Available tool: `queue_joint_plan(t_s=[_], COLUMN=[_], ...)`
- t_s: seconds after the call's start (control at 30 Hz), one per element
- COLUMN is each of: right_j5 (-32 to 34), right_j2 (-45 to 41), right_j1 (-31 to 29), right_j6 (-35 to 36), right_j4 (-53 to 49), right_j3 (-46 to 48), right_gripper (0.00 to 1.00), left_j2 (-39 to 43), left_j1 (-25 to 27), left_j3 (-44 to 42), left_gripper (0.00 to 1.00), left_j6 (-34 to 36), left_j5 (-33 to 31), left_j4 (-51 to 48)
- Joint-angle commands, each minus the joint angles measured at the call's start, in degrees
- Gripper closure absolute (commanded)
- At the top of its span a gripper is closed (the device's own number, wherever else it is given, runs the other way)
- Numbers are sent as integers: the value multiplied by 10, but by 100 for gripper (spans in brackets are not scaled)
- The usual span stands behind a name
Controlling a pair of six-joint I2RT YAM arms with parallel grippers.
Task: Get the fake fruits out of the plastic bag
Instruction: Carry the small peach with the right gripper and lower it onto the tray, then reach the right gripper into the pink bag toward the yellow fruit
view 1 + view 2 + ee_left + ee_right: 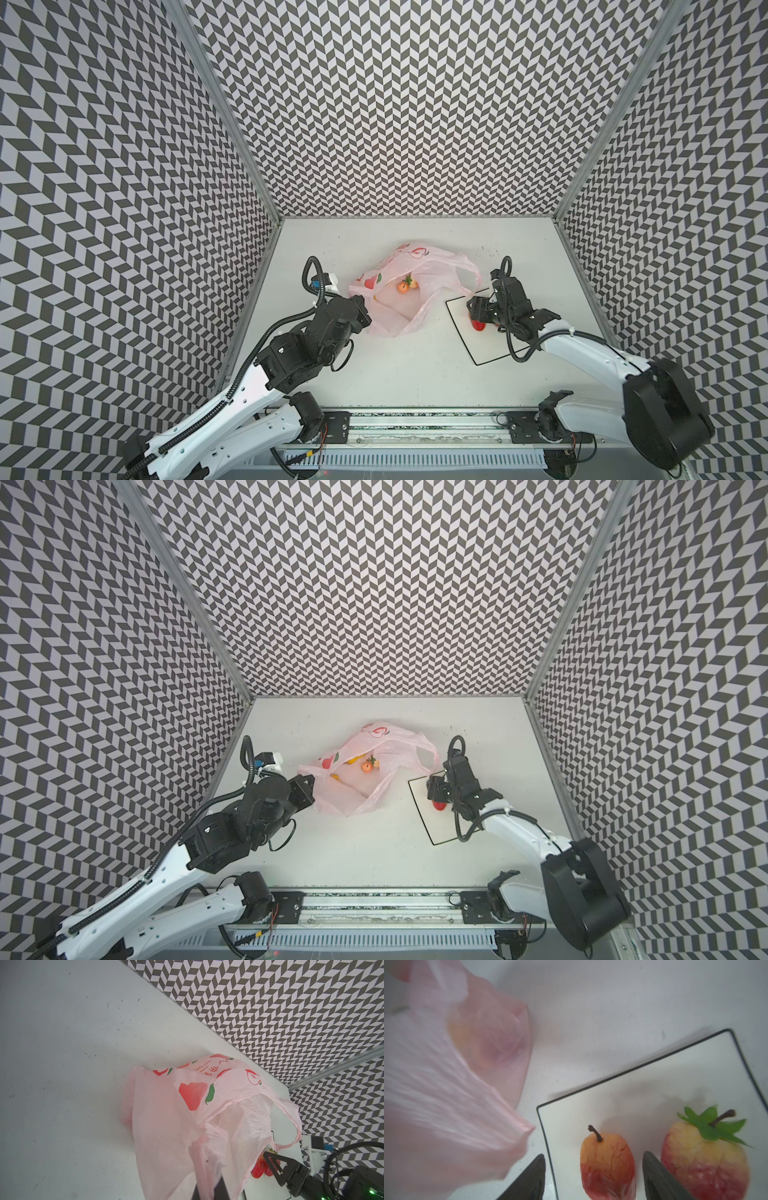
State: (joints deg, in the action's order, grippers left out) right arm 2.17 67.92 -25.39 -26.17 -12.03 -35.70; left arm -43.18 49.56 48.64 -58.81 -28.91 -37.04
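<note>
Right gripper (593,1155): black fingers spread, one on either side of a small, glossy, yellow-to-red pear-like toy fruit (607,1163) with a dark stem. A gap shows on each side and no contact is visible.

Left gripper (208,1188): fingers pressed together, pinching a gathered fold of the thin, crinkly, translucent pale-pink plastic bag (166,1126) near its mouth.

Out of the bag: the pear-like piece, wrinkled skin, lies on a flat white square sheet (654,1088) with a black border. Just beside it is a dimpled red-and-yellow toy strawberry (704,1161) with a green leafy top.

Bag: rests on the matte white tabletop (415,374) between the arms, near the sheet. Loop handles slack, red fruit prints on the film.

In the bag: a small orange stemmed fruit (402,287) with yellow pieces touching it, seen through the mouth in both top views. Count unclear.

Step, as judged: setting a fruit down on the sheet.

Next move calls for a lift clear without nudging the rounded fruits, which would likely roll. A reach back into the mouth follows, where the soft film may snag or collapse.
</note>
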Motion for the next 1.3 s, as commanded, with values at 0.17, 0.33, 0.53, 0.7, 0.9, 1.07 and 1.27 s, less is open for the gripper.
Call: queue_joint_plan(t_s=[0.17, 0.33, 0.53, 0.7, 0.9, 1.07, 1.27], right_j5=[128, 76, -50, -56, -87, -77, -57], right_j2=[-199, -239, -155, -48, 137, 264, 363], right_j1=[-3, -3, -73, -193, -249, -258, -259], right_j6=[-28, 38, 106, 156, 146, 75, -40], right_j4=[-51, 20, 82, 104, 88, 70, 100], right_j3=[-35, -52, -129, -179, -259, -331, -366], right_gripper=[34, 42, 47, 49, 50, 51, 45], left_j2=[0, 4, 11, 20, 22, 26, 36], left_j1=[-5, -5, -5, -6, -6, -6, -6], left_j3=[1, -5, -5, -2, 6, 9, 12], left_gripper=[100, 100, 100, 100, 100, 100, 100], left_j6=[1, 1, 4, -2, -11, -20, -36], left_j5=[-17, -14, -9, -10, -8, -2, 0], left_j4=[16, 19, 13, -2, -23, -41, -73])
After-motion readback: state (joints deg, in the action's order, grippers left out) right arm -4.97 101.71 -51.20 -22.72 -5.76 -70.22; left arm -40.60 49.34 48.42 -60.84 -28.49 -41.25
